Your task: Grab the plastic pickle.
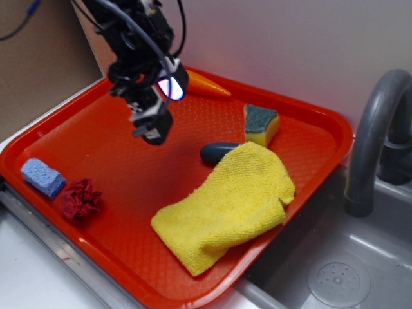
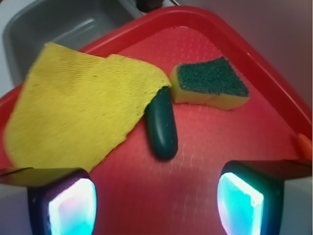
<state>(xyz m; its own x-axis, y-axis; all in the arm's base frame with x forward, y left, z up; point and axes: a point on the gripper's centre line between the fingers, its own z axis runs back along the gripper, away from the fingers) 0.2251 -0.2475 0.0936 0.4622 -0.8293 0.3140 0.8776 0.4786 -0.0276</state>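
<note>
One red tray (image 1: 96,138) fills most of the exterior view, and six loose things lie on it: one pickle (image 1: 215,152), one yellow cloth (image 1: 230,205), one yellow sponge (image 1: 261,124) with a dark green scrub face, one carrot (image 1: 207,85), one blue sponge (image 1: 42,177) and one crumpled red rag (image 1: 80,199). A grey sink (image 1: 335,270) and one grey tap (image 1: 373,141) sit at the right edge.

The pickle lies near the middle of the tray, just left of the yellow sponge. Its far end is tucked under the upper edge of the cloth, so only the rounded near end and most of its body show; in the wrist view the pickle (image 2: 161,128) runs from the frame's centre up toward the cloth (image 2: 78,105), touching it, with the sponge (image 2: 210,83) close on its upper right but apart.

The gripper (image 1: 154,129) hangs above the tray in the upper left of the exterior view, well apart from the pickle. In the wrist view its two fingers (image 2: 243,198) stand wide apart at the bottom corners with bare tray between them, holding nothing.

The carrot is partly hidden behind the arm in the exterior view, and only an orange sliver (image 2: 305,146) is cut off at the wrist view's right edge. The tap's top is cut off too.
</note>
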